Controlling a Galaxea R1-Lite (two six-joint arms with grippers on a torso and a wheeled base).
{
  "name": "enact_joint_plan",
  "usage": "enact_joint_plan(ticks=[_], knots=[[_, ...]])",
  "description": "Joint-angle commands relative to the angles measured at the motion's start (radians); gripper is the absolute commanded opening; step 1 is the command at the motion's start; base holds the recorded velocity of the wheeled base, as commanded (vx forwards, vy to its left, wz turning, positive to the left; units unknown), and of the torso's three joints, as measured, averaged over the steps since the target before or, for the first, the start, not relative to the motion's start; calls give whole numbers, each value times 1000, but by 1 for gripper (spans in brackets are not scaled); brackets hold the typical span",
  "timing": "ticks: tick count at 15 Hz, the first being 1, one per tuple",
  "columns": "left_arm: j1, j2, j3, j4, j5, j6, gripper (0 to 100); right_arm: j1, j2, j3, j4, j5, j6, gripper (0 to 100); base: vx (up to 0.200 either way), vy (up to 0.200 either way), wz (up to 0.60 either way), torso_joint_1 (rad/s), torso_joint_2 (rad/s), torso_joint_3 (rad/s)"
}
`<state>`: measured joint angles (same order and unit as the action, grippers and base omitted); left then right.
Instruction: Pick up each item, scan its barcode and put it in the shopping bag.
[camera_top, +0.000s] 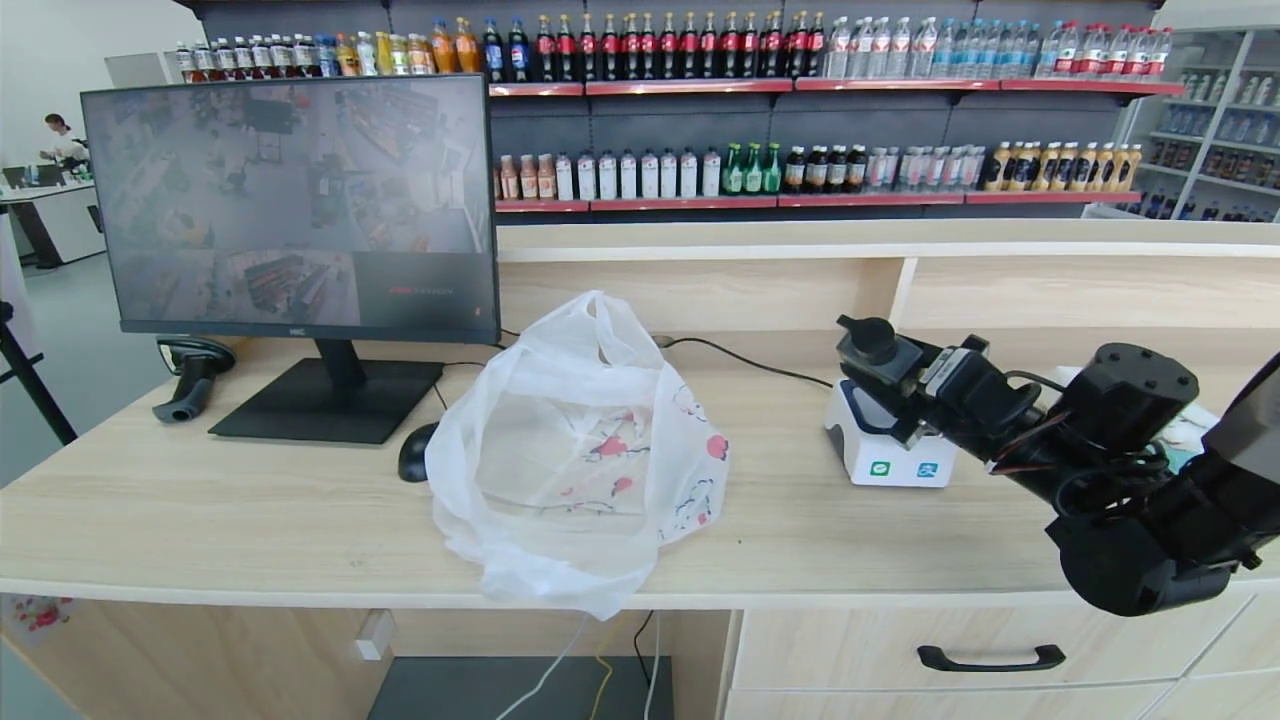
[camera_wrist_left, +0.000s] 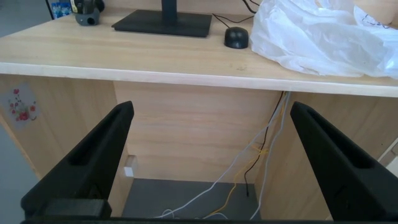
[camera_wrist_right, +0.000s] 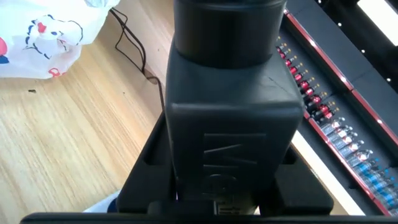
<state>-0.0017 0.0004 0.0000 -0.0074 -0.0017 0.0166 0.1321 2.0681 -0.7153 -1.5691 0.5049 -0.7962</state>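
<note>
In the head view the bag (camera_top: 580, 450) sits mid-worktop (camera_top: 200, 510), well left of the right end effector (camera_top: 900, 385). This is clamped on a black bottle (camera_top: 868, 342) at the top of a white scanner box (camera_top: 880, 455), and a mouse (camera_top: 415, 452), monitor (camera_top: 290, 200) and hand scanner (camera_top: 190, 375) stand left of the bag. In the left wrist view the left end effector (camera_wrist_left: 211, 112) is spread wide and holds nothing below the worktop's front edge, with the bag up on top beside the mouse. In the right wrist view the fingers (camera_wrist_right: 146, 171) press the bottle's sides, and a cable (camera_wrist_right: 134, 46) lies between it and the bag.

Dark bottle (camera_top: 868, 340) in right claw (camera_wrist_right: 221, 180); white bag (camera_top: 575, 450) slumped.
</note>
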Motion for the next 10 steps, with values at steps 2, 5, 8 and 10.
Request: enact_joint_plan(ticks=[2, 5, 8, 10], knots=[[0, 0, 0, -2, 0, 2, 100, -16, 12, -3, -2, 0, -1, 0, 0, 0, 0, 0, 0, 0], [0, 0, 0, -2, 0, 3, 100, -16, 14, 5, -2, 0, -3, 0, 0, 0, 0, 0, 0, 0], [2, 0, 0, -2, 0, -1, 100, -19, 15, 34, -2, 0, -15, 0, 0, 0, 0, 0, 0, 0], [0, 0, 0, -2, 0, -1, 100, -23, 15, 34, -2, 0, -15, 0, 0, 0, 0, 0, 0, 0]])
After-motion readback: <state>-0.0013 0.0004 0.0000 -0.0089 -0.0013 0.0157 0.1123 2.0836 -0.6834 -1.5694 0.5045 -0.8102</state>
